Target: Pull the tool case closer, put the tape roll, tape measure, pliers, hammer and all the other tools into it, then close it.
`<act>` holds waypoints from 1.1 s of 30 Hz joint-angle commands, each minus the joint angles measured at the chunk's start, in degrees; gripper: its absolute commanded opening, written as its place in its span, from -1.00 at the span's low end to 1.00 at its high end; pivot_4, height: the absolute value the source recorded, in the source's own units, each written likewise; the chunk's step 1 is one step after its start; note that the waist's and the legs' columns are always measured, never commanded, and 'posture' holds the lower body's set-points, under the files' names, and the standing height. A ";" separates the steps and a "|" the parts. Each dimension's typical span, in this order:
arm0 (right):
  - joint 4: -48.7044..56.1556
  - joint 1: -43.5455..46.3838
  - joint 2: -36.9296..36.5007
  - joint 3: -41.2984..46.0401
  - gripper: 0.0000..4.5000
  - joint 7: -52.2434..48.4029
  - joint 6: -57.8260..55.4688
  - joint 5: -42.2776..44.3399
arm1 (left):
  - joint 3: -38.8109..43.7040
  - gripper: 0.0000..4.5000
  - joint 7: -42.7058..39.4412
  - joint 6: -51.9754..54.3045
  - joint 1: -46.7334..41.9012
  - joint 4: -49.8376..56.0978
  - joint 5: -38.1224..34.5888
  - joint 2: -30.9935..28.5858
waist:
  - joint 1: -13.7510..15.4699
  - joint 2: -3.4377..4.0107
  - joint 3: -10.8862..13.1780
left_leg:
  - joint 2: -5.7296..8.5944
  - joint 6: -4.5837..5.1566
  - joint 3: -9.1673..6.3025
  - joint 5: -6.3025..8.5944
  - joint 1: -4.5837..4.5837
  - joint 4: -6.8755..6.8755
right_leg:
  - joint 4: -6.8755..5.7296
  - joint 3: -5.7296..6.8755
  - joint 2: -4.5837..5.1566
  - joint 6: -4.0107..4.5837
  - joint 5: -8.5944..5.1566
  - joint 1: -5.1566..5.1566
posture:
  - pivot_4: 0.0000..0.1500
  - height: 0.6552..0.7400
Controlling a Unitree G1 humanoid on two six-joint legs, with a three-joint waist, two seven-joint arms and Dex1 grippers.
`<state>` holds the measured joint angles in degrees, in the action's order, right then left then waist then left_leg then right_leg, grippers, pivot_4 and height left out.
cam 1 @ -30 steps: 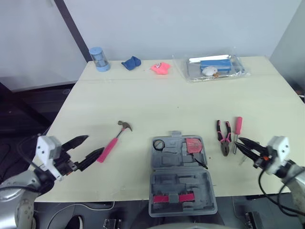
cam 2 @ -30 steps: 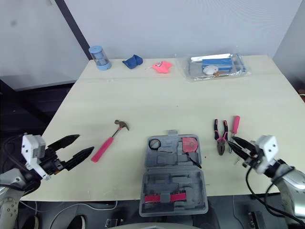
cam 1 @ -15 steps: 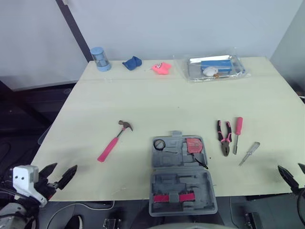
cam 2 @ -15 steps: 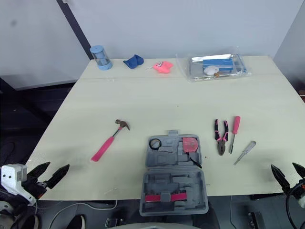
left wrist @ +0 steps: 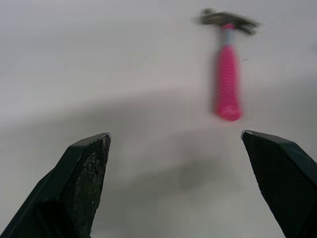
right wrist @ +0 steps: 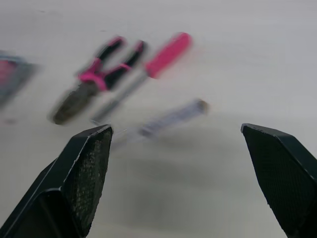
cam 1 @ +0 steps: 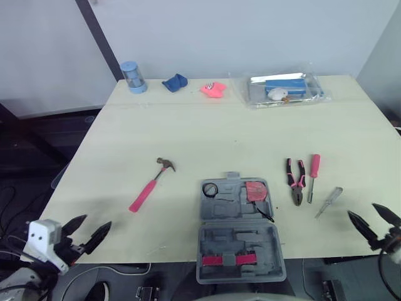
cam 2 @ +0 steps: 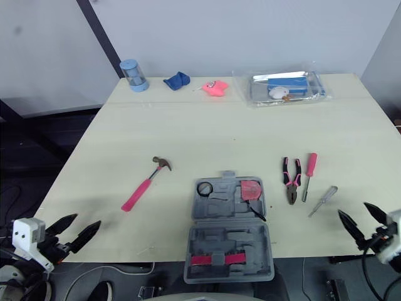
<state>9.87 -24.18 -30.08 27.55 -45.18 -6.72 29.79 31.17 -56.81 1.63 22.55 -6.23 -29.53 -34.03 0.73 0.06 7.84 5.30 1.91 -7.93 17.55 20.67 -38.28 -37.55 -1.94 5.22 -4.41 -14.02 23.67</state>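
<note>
Tool case: grey moulded plastic, lying open at the near edge of the table, about centre, its far half on the tabletop and its near half overhanging the edge. The far half holds a black tape roll in the left corner and a pink-red tape measure on the right; the near half shows a pink strip across it. Any lettering on the case is too small to read. Hammer: pink handle, metal head pointing far, on the table left of the case and well apart from it. Pliers: pink and black handles, right of the case, jaws pointing near. Pink-handled screwdriver: just right of the pliers and parallel to them. Clear-handled screwdriver: near and right of that, lying at a slant. Left gripper: low at the near left corner of the table, fingers spread wide and holding nothing, aimed toward the hammer. Right gripper: at the near right corner, near the clear-handled screwdriver, fingers likewise spread and empty. Far edge, left to right: blue cylinder, blue cloth, pink object, clear plastic tray with blue and white contents, labels unreadable.
</note>
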 commanded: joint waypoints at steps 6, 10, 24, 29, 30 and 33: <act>16.95 4.74 0.78 -10.56 0.95 10.16 -12.84 -0.87 | -6.15 1.00 -7.22 1.95 -4.77 10.73 -0.48 -6.78 | 0.07 -0.05 0.03 | 0.01 -0.03 -0.02 -0.02 0.02 0.00 | 0.02 0.14 -0.03 0.00 0.00 0.00 | 1.00 1.00; 18.60 8.71 3.33 -14.54 0.95 16.70 -16.94 -3.00 | -9.37 1.00 -11.02 2.99 -8.53 13.60 -1.27 -9.92 | 0.01 -0.02 0.06 | 0.00 -0.22 -0.02 -0.13 0.03 0.00 | 0.03 0.29 -0.04 0.01 0.01 0.01 | 1.00 1.00; 16.25 15.63 13.92 -24.09 0.95 36.94 -27.39 -16.14 | -19.00 1.00 -20.64 6.53 -22.14 20.83 -3.67 -15.53 | -0.42 0.00 0.11 | 0.03 -0.30 -0.03 -0.17 0.09 0.08 | 0.02 0.25 -0.22 0.02 0.01 0.18 | 1.00 1.00; 14.95 15.95 14.43 -25.41 0.95 36.55 -26.74 -17.67 | -20.29 1.00 -22.11 7.13 -24.73 22.71 -3.36 -16.70 | -0.92 0.04 0.14 | 0.05 -0.30 -0.03 -0.17 0.08 0.08 | 0.02 0.25 -0.28 0.01 0.01 0.17 | 1.00 1.00; 14.62 16.03 14.71 -25.38 0.95 36.46 -27.10 -17.47 | -20.38 1.00 -22.05 7.65 -25.35 23.13 -3.82 -16.71 | -1.10 0.05 0.16 | 0.05 -0.30 -0.03 -0.17 0.08 0.08 | 0.02 0.26 -0.28 0.01 0.01 0.17 | 1.00 1.00; 13.62 16.46 15.30 -25.20 0.95 36.53 -28.16 -17.23 | -20.64 1.00 -21.87 9.07 -27.09 24.08 -4.85 -16.69 | -1.43 0.07 0.17 | 0.05 -0.30 -0.03 -0.17 0.08 0.08 | 0.02 0.26 -0.29 0.01 0.01 0.18 | 1.00 1.00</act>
<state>23.00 -8.27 -15.09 2.01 -8.48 -34.83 12.49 10.46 -78.56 10.15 -3.83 15.63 -32.84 -50.04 -0.70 0.13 8.01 5.34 1.61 -7.96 17.37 20.75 -38.20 -37.54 -1.68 4.92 -4.40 -14.01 23.85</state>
